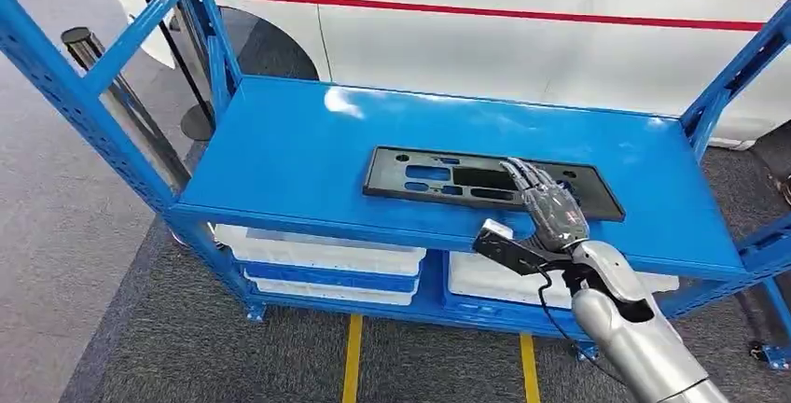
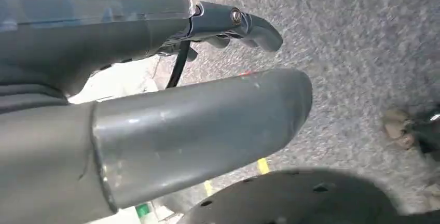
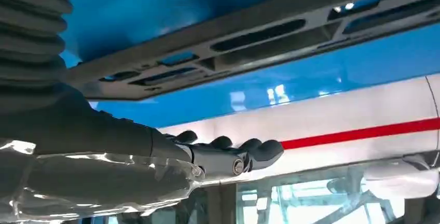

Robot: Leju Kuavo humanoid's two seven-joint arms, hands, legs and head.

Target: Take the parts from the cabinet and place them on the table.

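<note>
head view looks down on a blue metal rack (image 1: 280, 156) with a flat top shelf, parked in front of a white car (image 1: 522, 30) that has a red stripe along its side. on that top shelf, toward the near edge and right of the middle, lies the part: a long flat black plastic panel (image 1: 420, 177) with several rectangular cut-outs, lying level with its long side running left to right.

the robot's right hand (image 1: 550, 209) comes in from the lower right on its silver arm and hangs over the right half of the panel, fingers stretched forward and held close together, palm down. from above i cannot tell whether the fingertips actually touch the panel. right wrist view shows the same hand (image 3: 228, 156) with its fingers straight and nothing between them, the black panel (image 3: 249, 42) standing apart from the fingers, so it holds nothing.

left wrist view shows the left hand (image 2: 207, 79) over grey carpet (image 2: 363, 42), thumb thick in the foreground and the darker fingers lightly bent beyond it, nothing in its grasp.

below the top shelf, white trays (image 1: 322, 258) sit stacked on the lower level at left, another white tray (image 1: 485, 277) at right. two yellow lines (image 1: 353, 356) run across the grey floor near the rack.
</note>
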